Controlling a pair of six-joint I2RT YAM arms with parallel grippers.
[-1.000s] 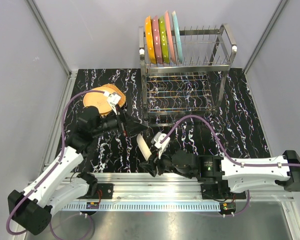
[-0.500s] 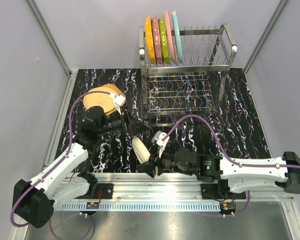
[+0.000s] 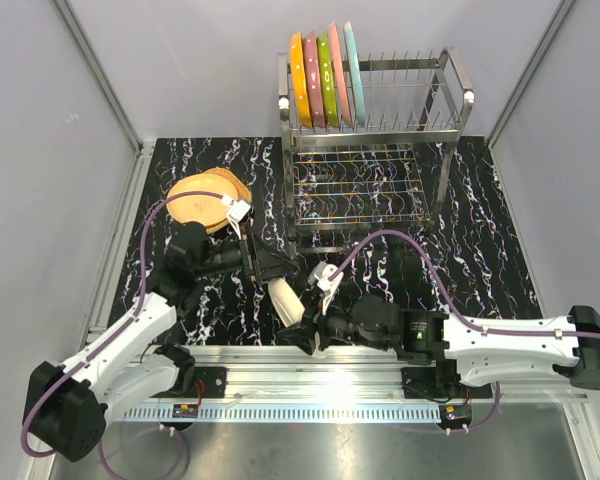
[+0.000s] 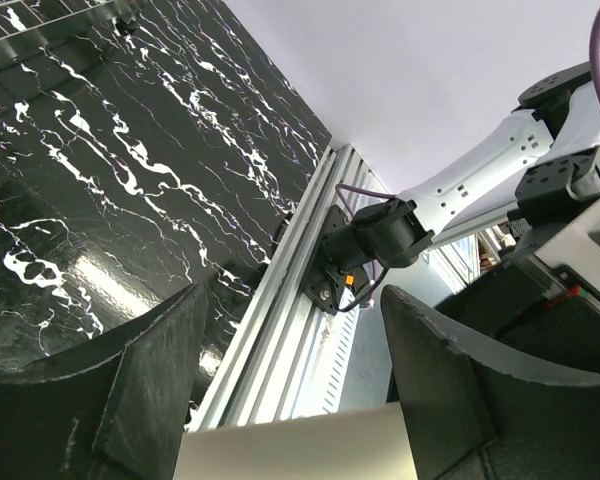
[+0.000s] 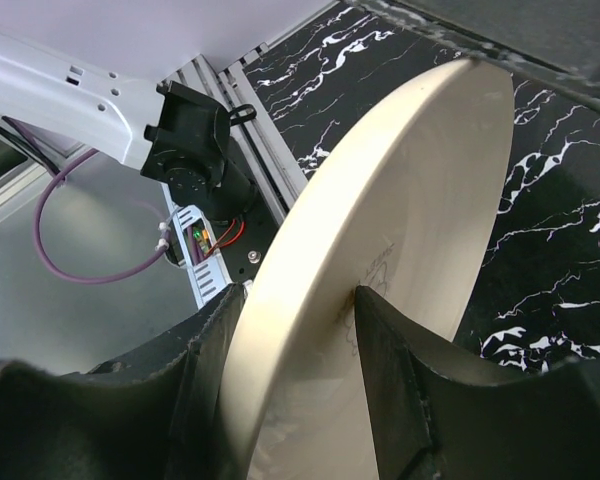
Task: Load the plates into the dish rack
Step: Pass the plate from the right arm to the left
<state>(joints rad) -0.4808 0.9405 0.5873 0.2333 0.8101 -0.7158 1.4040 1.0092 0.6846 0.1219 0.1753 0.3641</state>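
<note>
Left gripper (image 3: 276, 272) has lowered slightly onto the cream plate (image 3: 283, 300), narrowing its jaws as it came.
Right gripper (image 3: 306, 326) is clamped on the plate's lower rim and holds it on edge near the front of the table (image 3: 480, 230), well apart from the dish rack (image 3: 460, 88), where five plates (image 3: 325, 75) already stand at the left end of the prongs. The left fingers (image 4: 150, 380) straddle the upper rim; whether they pinch it yet I cannot tell. For a clean handover, the left should probably seat deep and square on the rim and close fully before the right lets go, or the plate may pivot and drop.
</note>
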